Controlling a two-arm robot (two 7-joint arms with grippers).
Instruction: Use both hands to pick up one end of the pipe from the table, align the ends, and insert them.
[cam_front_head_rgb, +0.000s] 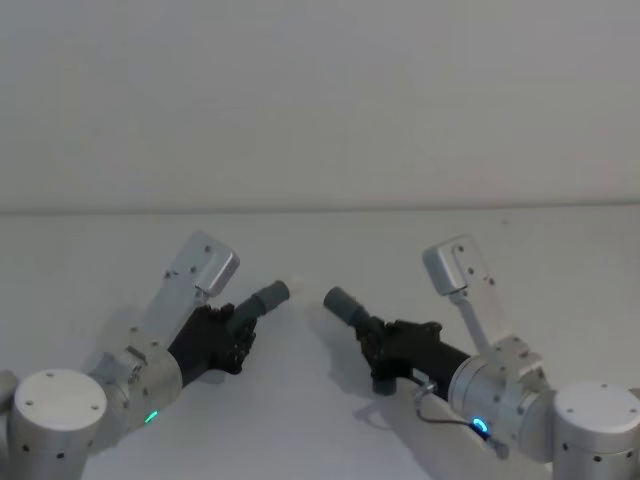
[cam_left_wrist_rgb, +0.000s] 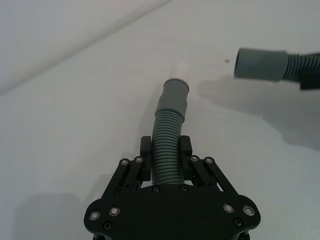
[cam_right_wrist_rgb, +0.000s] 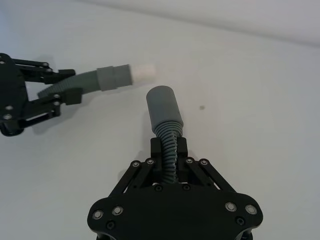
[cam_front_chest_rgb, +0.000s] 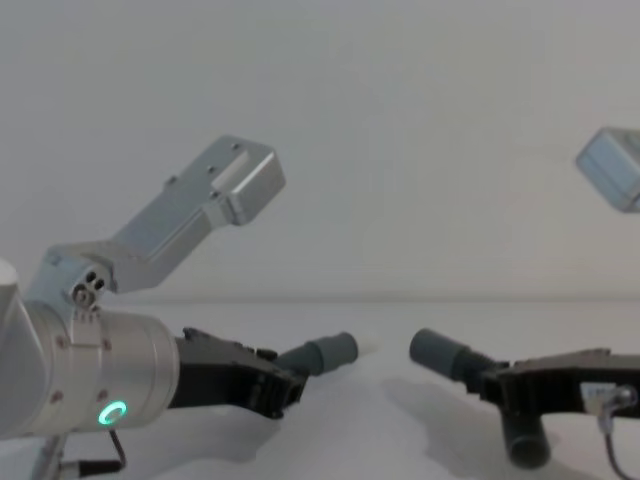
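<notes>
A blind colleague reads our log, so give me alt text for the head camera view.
The left gripper and right gripper each hold one end of a dark grey pipe over a white table, ends facing with a gap between. The left holds the white-tipped cuff, the right the plain open cuff.

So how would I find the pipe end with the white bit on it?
Over the white table, find the arm with the green light; its left gripper is shut on the ribbed pipe. The end poking out in front of it is the one. It has a narrow white tip, while the other end, held by the right gripper, is plain grey.
</notes>
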